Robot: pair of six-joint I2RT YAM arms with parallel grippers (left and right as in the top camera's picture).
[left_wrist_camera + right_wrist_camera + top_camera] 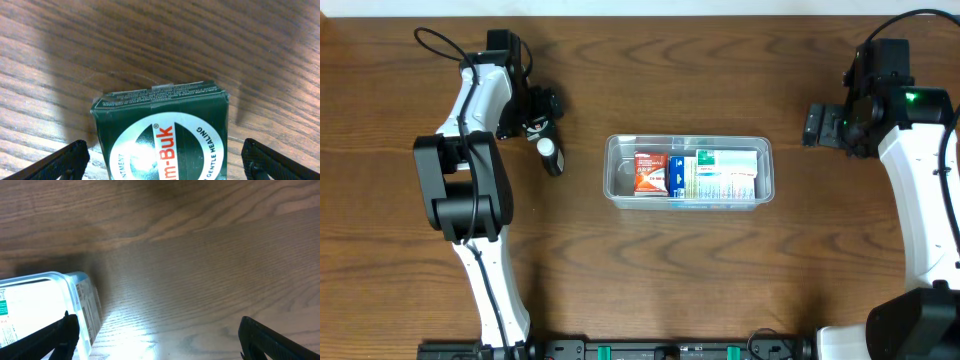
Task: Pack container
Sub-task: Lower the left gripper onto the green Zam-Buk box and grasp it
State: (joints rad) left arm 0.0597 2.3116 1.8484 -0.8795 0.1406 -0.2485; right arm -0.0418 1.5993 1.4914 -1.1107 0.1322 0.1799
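Left gripper (pixel 162 160) is hanging wide open, gripping nothing, straddling a green box (pixel 160 115) whose lower half is getting cut off. Right gripper (pixel 157 340) is gaping empty too. The container (pixel 612 170) is sitting at its 8 o'clock, 4 o'clock from the left one, with table (pixel 720 270) showing all around it.

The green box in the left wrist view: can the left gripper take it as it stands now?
Probably yes. The left gripper is open, with one finger on each side of the green box. The box lies next to a dark bottle on the table, and nothing shows between it and the fingers.
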